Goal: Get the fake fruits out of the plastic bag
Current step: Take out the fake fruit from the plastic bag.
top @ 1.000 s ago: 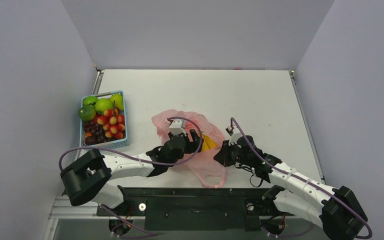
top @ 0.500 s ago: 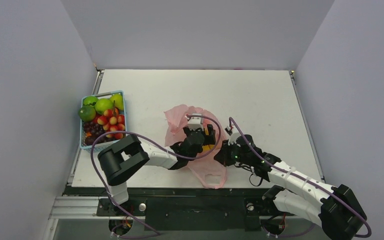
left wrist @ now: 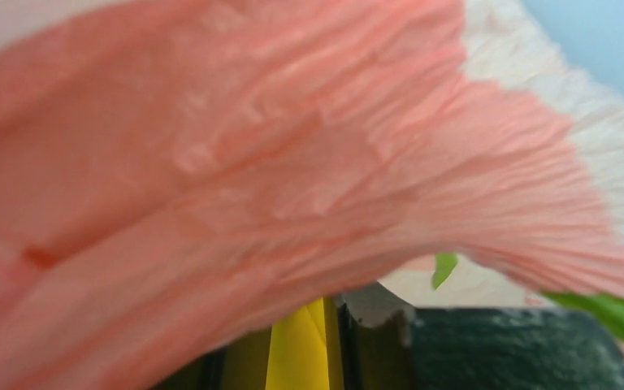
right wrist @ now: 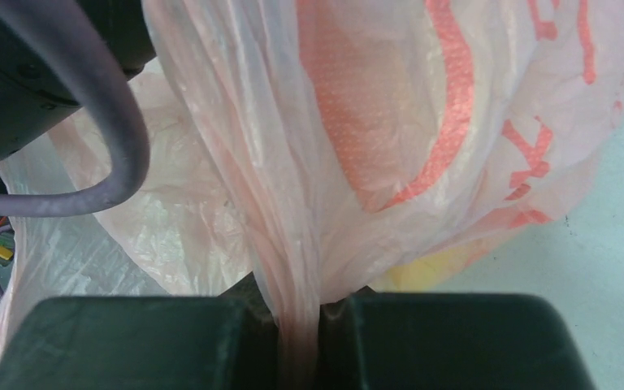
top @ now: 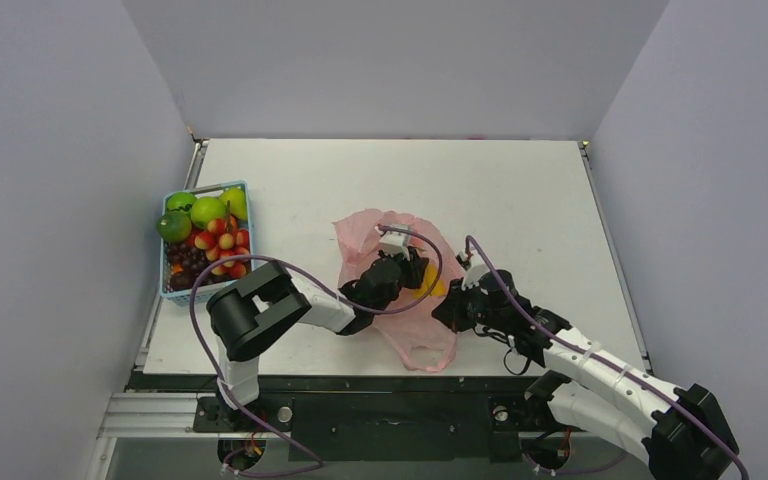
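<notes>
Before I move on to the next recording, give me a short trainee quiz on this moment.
1. True or false: the right end effector pinches a gathered fold of the pink plastic bag.
2. Where does the light-blue basket stand on the table? A) near its left edge B) near its right edge C) at the far middle
3. Fill in: the fruit showing at the bag beside the left end effector is ____ in colour.

Key: 1 true; 2 A; 3 yellow.
</notes>
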Robot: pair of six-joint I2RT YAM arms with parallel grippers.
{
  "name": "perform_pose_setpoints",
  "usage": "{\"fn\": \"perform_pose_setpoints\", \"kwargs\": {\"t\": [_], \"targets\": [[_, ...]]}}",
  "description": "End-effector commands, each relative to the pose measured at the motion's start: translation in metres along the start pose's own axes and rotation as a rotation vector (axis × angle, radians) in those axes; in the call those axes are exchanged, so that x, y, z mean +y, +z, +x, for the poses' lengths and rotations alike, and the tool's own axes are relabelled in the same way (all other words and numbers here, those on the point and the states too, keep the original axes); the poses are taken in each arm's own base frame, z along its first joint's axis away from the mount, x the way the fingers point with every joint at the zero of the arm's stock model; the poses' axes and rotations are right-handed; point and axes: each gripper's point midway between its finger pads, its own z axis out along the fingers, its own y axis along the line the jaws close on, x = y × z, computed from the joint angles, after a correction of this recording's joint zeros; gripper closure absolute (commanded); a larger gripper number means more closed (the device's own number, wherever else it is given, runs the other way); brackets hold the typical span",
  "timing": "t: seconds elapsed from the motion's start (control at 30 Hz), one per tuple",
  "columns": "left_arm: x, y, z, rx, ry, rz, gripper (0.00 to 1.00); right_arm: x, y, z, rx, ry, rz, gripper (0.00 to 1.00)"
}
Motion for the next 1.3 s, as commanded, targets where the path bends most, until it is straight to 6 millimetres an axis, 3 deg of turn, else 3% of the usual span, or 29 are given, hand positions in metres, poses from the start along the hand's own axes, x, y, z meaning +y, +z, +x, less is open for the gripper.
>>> {"fn": "perform_pose_setpoints", "kwargs": {"t": [0.0,0.1,0.27,0.53,0.67,0.83,1.0,1.27], "targets": [[-0.031,-0.002,-0.031,-0.012,-0.001,0.144,0.84,0.005,-0.007,-0.023,-0.083,-0.019,-0.003,1.0],[-0.033,-0.007,-0.036,0.031,0.019,0.142,0.96,0.003,-0.006,-0.023,-0.083,-0.016,0.001,1.0],[-0.035,-0.015,-0.046,0.097,0.022,0.117,1.0,0.002,-0.001,-0.023,-0.085,-0.007,0.006,1.0],[-0.038,-0.048,-0.106,-0.008,-0.046,0.095,1.0,-0.005,0.002,-0.018,-0.075,-0.008,0.03,1.0],[-0.025,-0.057,-0.135,-0.093,0.042,0.033,1.0,-0.002,0.006,-0.011,-0.055,-0.001,-0.004,1.0],[-0.024,-0.053,-0.159,-0.123,0.198,-0.026,1.0,-0.003,0.005,-0.011,-0.054,0.0,0.003,1.0],[-0.014,-0.06,-0.163,-0.16,0.318,-0.139,1.0,-0.003,0.003,-0.013,-0.065,0.0,0.009,1.0],[-0.012,-0.073,-0.182,-0.271,0.232,-0.145,1.0,0.0,0.007,-0.008,-0.035,0.006,-0.012,1.0]]}}
